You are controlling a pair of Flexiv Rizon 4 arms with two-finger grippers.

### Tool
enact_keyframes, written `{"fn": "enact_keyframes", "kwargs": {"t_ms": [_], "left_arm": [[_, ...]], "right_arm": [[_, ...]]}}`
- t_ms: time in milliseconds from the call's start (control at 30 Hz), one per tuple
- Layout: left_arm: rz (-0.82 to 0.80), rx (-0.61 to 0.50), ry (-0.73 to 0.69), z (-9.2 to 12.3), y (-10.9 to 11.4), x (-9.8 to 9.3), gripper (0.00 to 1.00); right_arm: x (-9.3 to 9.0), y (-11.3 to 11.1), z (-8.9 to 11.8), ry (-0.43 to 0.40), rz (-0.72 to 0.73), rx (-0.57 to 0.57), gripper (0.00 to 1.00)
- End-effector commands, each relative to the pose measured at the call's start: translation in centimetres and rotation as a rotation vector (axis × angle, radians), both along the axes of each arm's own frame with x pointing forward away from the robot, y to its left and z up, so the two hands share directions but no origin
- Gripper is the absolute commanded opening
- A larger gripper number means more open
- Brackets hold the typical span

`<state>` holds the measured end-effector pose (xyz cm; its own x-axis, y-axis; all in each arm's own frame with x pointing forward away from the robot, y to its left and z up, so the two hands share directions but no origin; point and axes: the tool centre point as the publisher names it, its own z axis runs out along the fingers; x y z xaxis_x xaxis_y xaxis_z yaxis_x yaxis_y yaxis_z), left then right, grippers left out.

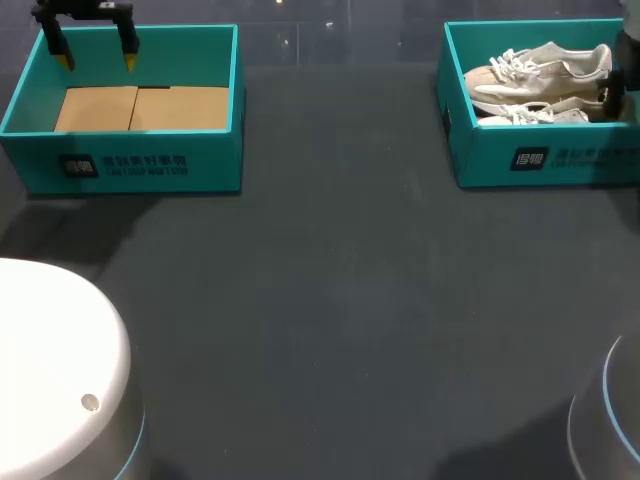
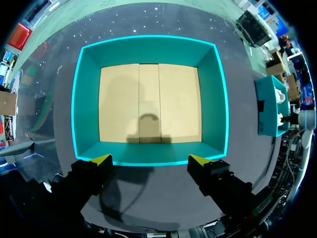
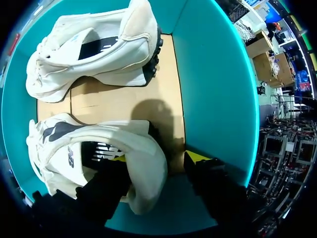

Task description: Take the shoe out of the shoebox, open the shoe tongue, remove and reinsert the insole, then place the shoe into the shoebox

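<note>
Watching the feeds, I am seeing my right gripper sitting low inside the right shoebox, which is standing at the far right of the table. Its fingers are spread. One yellow tip is tucking into the heel opening of the nearer shoe. The other is hanging outside the heel, beside the box's teal wall. A dark gap is showing between that tip and the shoe, so the gripper is pinching nothing. This shoe is standing upright on the cardboard floor of the box. A second shoe is standing ahead of it, also upright and apart from it. Both are showing white in the head view.

My left gripper is hovering above the left shoebox, at the far left of the table and well apart from the other box. Its fingers are spread wide over one teal wall, gripping nothing, with the box's cardboard floor showing ahead of them.
</note>
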<state>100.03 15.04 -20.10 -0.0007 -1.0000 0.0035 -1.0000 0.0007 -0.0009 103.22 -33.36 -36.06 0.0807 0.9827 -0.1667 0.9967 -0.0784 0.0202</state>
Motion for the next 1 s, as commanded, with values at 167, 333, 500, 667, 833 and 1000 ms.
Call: {"fn": "enact_keyframes", "kwargs": {"t_ms": [167,333,500,667,833,1000], "left_arm": [[0.000,0.001,0.000,0.0,0.0,0.0,1.00],[0.000,0.001,0.000,0.0,0.0,0.0,1.00],[0.000,0.001,0.000,0.0,0.0,0.0,1.00],[0.000,0.001,0.000,0.0,0.0,0.0,1.00],[0.000,0.001,0.000,0.0,0.0,0.0,1.00],[0.000,0.001,0.000,0.0,0.0,0.0,1.00]], "right_arm": [[0.3,0.2,-0.6,0.015,0.002,0.006,0.35],[0.0,0.1,-0.6,0.015,-0.006,0.004,0.01],[-0.1,0.0,-0.2,0.011,-0.012,0.001,0.00],[-0.2,-0.1,0.5,0.001,-0.018,-0.005,0.00],[-0.1,-0.2,1.5,-0.012,-0.031,-0.006,0.00],[-0.1,-0.2,2.6,-0.018,-0.039,-0.006,0.00]]}}
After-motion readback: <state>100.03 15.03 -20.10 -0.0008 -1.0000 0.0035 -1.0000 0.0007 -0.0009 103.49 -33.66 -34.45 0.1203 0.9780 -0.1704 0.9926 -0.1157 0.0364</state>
